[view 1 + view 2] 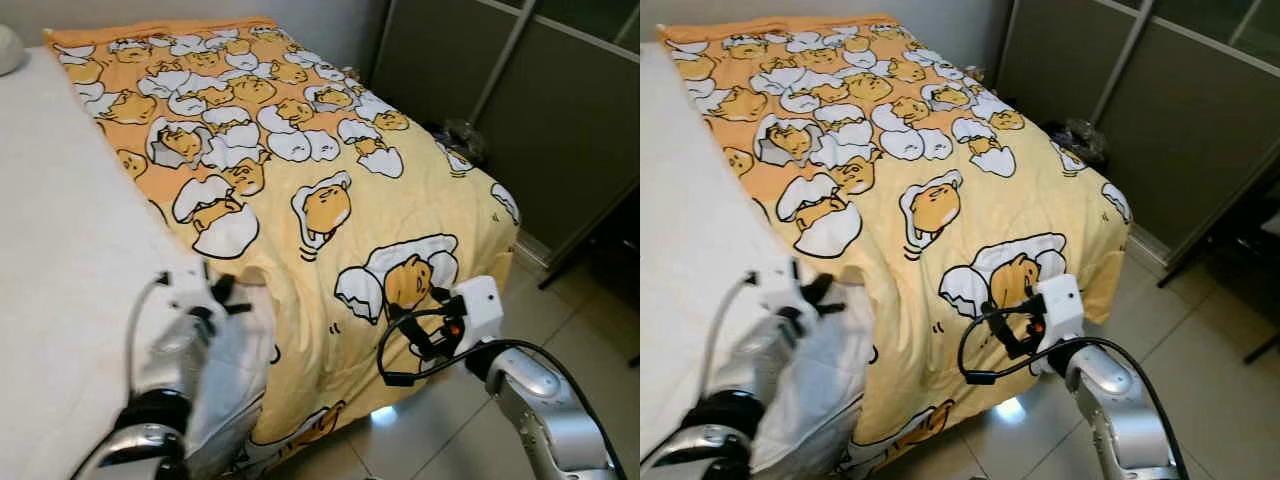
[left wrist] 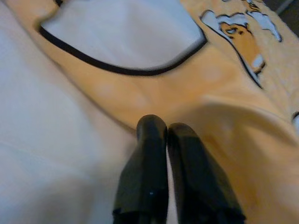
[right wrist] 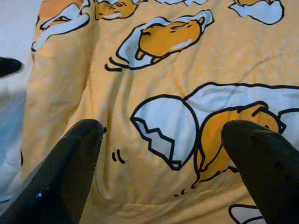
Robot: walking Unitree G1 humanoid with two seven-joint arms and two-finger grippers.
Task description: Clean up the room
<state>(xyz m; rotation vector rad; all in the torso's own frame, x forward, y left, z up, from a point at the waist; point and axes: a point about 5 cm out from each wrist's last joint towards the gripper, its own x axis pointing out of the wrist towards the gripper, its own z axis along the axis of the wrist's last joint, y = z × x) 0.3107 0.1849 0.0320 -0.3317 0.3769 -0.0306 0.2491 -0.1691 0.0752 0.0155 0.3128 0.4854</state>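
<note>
Yellow-orange quilted blanket (image 1: 300, 190), printed with cartoon egg-yolk figures in cracked white shells, covers the right portion of a bed and drapes over the foot end and right side toward the floor. The bed's left portion shows a plain white sheet (image 1: 60, 250); the blanket's long edge runs diagonally across it.

Left gripper (image 2: 167, 133): the two black fingers are pressed together with a narrow gap visible below the tips. The tips rest at the blanket's edge, where the orange fabric meets the white sheet. Whether fabric is pinched between them cannot be determined. In the head views the left arm (image 1: 185, 330) reaches over the bed's near corner, next to the blanket's edge.

Right gripper (image 3: 163, 135): the black fingers (image 3: 70, 163) are spread wide apart, holding nothing. They point at the blanket's hanging portion, toward a printed cracked shell with a yolk figure. In the head views the right arm (image 1: 1110, 390) extends from beside the bed, its white wrist housing (image 1: 1060, 300) near the draped side.

Pale glossy tiled floor (image 1: 560, 320) lies right of the bed, bordered by dark grey sliding wardrobe doors (image 1: 540, 100).
</note>
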